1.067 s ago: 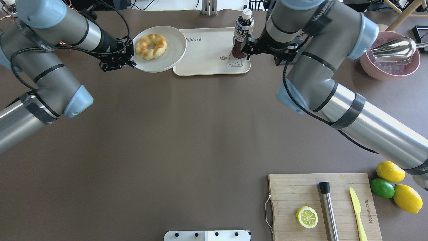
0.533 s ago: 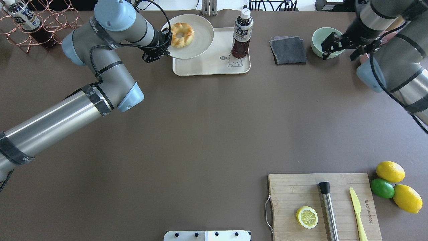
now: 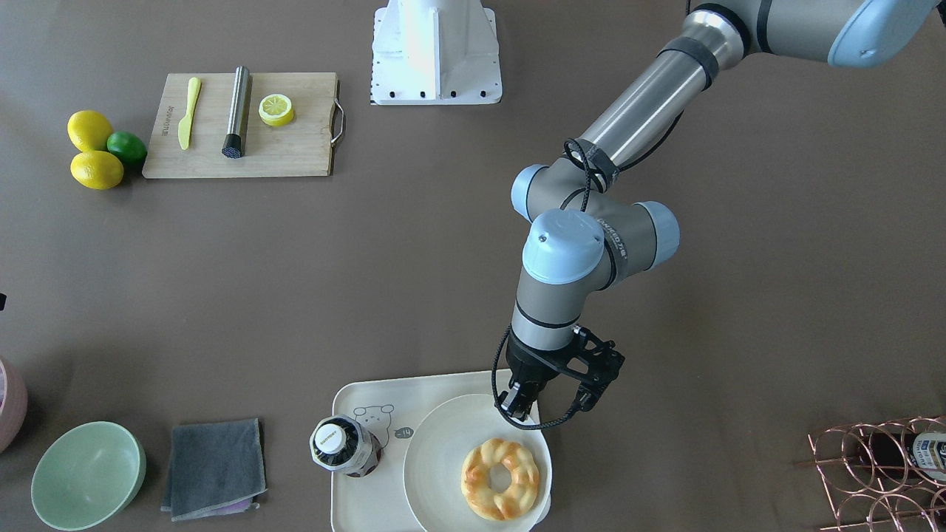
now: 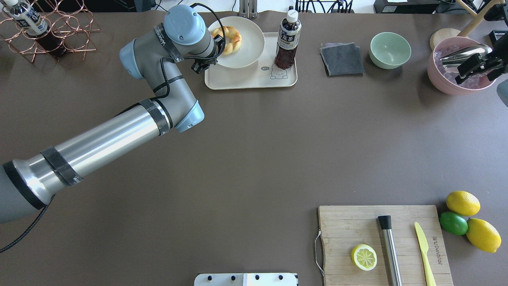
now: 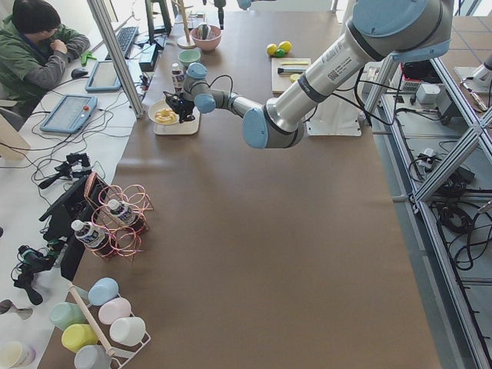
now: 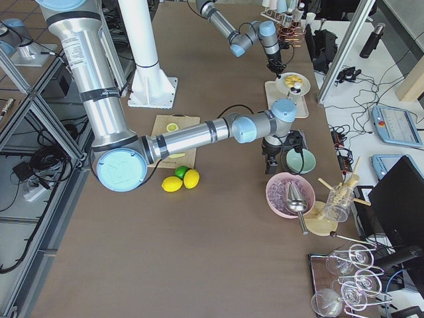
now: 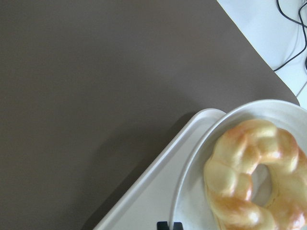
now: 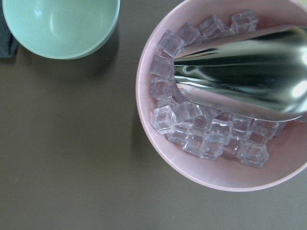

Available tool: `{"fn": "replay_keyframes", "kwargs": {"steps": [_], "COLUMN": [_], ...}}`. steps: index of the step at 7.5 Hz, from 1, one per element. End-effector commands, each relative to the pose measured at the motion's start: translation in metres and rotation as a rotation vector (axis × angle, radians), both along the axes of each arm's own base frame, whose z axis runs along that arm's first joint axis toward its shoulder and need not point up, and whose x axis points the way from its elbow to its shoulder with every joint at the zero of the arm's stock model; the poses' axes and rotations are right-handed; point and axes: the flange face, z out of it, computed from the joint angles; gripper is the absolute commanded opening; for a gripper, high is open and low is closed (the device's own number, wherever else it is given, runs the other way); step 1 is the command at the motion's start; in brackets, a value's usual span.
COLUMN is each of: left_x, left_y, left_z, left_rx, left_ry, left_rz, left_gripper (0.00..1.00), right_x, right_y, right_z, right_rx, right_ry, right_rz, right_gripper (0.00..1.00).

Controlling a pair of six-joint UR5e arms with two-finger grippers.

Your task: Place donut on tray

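Note:
The donut (image 3: 500,478) lies on a round white plate (image 3: 436,473). The plate sits over the robot's-left half of the cream tray (image 3: 355,395); I cannot tell whether it rests on the tray or hangs just above it. My left gripper (image 3: 519,408) is shut on the plate's near rim. In the left wrist view its fingertips (image 7: 168,225) pinch the rim beside the donut (image 7: 249,177), above the tray's corner (image 7: 158,177). In the overhead view the wrist hides part of the donut (image 4: 232,36). My right gripper (image 4: 474,65) is open and empty over a pink bowl.
A dark tea bottle (image 4: 286,39) stands on the tray's right end (image 4: 246,79). A grey cloth (image 4: 342,58), a green bowl (image 4: 390,49) and the pink bowl of ice with a metal scoop (image 4: 448,89) lie to the right. A cutting board (image 4: 357,222) is near the front.
My left arm has carried the plate with the donut rightward, over the tray. My right gripper let go of the bottle and swung right, past the green bowl to the pink bowl.

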Motion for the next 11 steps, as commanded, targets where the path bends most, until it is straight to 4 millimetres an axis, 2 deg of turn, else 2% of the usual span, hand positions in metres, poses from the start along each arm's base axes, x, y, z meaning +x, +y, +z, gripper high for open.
{"fn": "replay_keyframes", "kwargs": {"steps": [1,2,4,5,6,7,8,9,10,11], "left_x": [0.022,0.009,-0.038,-0.068,-0.110,-0.163,-0.225,-0.286,-0.348,-0.410], "left_y": [0.025,0.038,0.066,0.079,0.086,0.095,0.110,0.120,0.139,0.150], "left_z": [-0.012,-0.001,0.037,0.063,0.096,0.135,0.182,0.227,0.277,0.316], "left_rx": [0.183,0.206,0.265,0.260,0.267,0.329,0.361,0.403,0.449,0.486], "left_ry": [-0.064,-0.049,-0.033,-0.014,-0.006,-0.039,-0.076,-0.126,-0.173,-0.209], "left_rz": [0.159,0.186,0.279,0.341,0.411,0.485,0.528,0.573,0.644,0.677], "left_gripper": [0.98,0.99,0.99,0.99,0.99,0.99,0.99,0.99,0.99,0.99], "right_x": [0.022,0.023,0.025,0.025,0.028,0.034,0.048,0.070,0.096,0.128], "right_y": [0.007,0.009,0.014,0.015,0.020,0.024,0.029,0.036,0.045,0.054], "right_z": [0.021,0.023,0.030,0.034,0.041,0.048,0.057,0.070,0.083,0.097], "right_rx": [0.006,0.004,-0.008,-0.014,-0.025,-0.021,-0.001,0.011,0.025,0.046], "right_ry": [0.013,0.014,0.017,0.018,0.021,0.024,0.029,0.033,0.040,0.057], "right_rz": [-0.009,-0.009,-0.009,-0.009,-0.006,-0.012,-0.032,-0.034,-0.030,-0.024], "right_gripper": [1.00,1.00,1.00,1.00,1.00,1.00,1.00,1.00,1.00,1.00]}}
